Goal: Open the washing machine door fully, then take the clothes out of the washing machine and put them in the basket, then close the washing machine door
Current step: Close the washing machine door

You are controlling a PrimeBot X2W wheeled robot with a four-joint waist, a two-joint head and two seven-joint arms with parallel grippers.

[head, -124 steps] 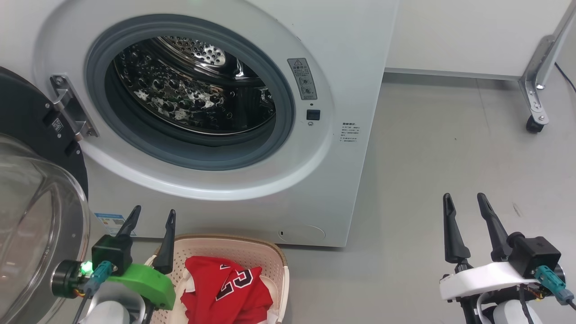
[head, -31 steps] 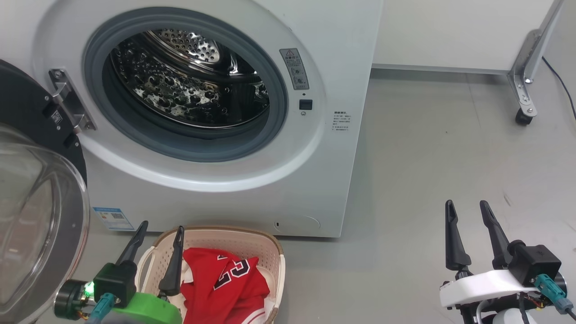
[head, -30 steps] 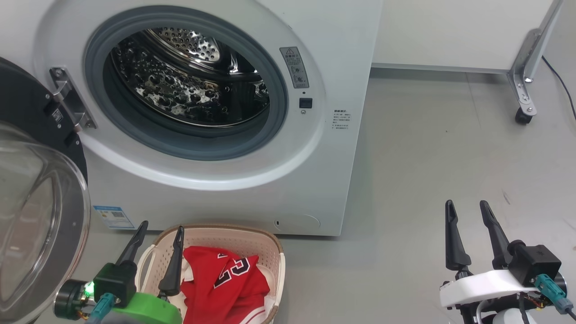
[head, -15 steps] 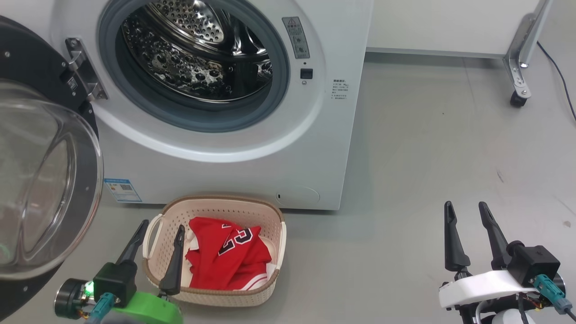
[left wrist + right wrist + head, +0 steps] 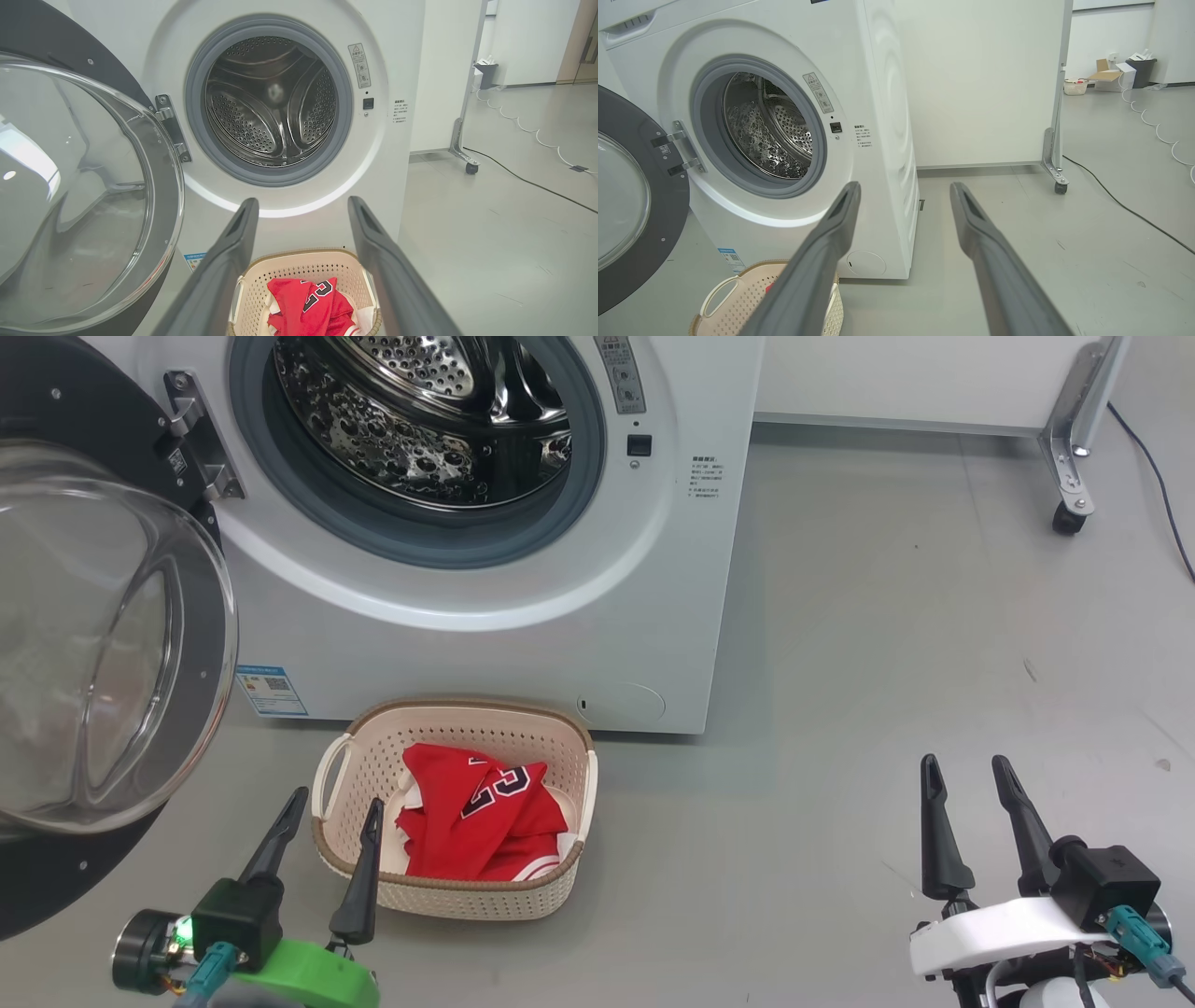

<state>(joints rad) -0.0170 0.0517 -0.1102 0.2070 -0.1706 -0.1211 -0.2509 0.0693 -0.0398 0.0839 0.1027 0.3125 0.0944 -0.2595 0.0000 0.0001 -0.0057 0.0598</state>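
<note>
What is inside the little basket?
Crumpled red jerseys with a dark number lie in the basket. They cover most of its bottom, so anything underneath them is hidden.

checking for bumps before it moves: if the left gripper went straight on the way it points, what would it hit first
Most likely the washing machine front, just under its round opening: the left gripper points over the basket. Depth is unclear, so the basket's far rim could come first.
</note>
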